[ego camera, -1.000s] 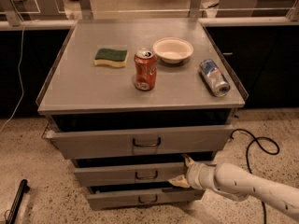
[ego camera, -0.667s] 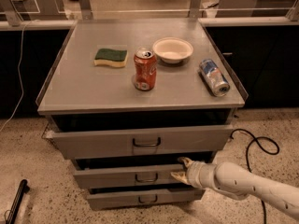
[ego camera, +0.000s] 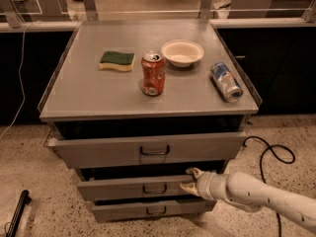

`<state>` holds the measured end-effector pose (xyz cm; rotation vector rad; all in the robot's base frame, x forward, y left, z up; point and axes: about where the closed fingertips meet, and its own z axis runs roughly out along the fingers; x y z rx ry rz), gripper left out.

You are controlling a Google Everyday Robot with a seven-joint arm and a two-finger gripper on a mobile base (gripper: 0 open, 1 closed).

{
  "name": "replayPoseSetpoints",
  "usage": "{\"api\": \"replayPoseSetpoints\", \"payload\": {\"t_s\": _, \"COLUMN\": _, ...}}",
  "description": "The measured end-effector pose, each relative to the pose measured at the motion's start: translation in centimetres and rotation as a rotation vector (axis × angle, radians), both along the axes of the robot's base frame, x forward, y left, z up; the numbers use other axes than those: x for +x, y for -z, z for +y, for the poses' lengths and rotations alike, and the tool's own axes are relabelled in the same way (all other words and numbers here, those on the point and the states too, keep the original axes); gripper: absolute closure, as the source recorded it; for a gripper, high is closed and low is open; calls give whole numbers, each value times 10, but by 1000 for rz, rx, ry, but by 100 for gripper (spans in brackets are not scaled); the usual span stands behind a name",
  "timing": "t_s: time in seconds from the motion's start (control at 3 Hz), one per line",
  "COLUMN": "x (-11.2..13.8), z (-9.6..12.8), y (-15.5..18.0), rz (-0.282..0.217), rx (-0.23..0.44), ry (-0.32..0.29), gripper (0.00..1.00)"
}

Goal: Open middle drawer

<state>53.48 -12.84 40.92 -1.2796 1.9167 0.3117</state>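
Observation:
The grey cabinet has three drawers. The middle drawer [ego camera: 123,187] is the low flat front with a small dark loop handle [ego camera: 154,188], and it stands slightly out from the cabinet. My gripper [ego camera: 189,179] comes in from the lower right on a white arm [ego camera: 256,195]. It is at the right part of the middle drawer's front, to the right of the handle. Its two fingers are spread. The upper fingertip [ego camera: 191,171] is at the front's top edge and the lower one is against its face.
The taller top drawer [ego camera: 148,149] juts out above the middle one, and the bottom drawer [ego camera: 148,210] sits below. On the cabinet top are a green sponge [ego camera: 117,60], a red can [ego camera: 153,73], a white bowl [ego camera: 182,52] and a lying can [ego camera: 226,81]. A black cable [ego camera: 269,154] lies on the floor at right.
The lower finger has risen slightly, so the fingers stand a bit closer together. The arm and drawers have hardly moved.

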Motion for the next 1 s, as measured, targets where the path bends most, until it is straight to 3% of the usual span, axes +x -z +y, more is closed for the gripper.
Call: {"api": "replayPoseSetpoints", "payload": {"t_s": 1.0, "x": -10, "z": 5, "y": -10, "rz": 7, "rx": 6, "ry": -23, "gripper": 100}}
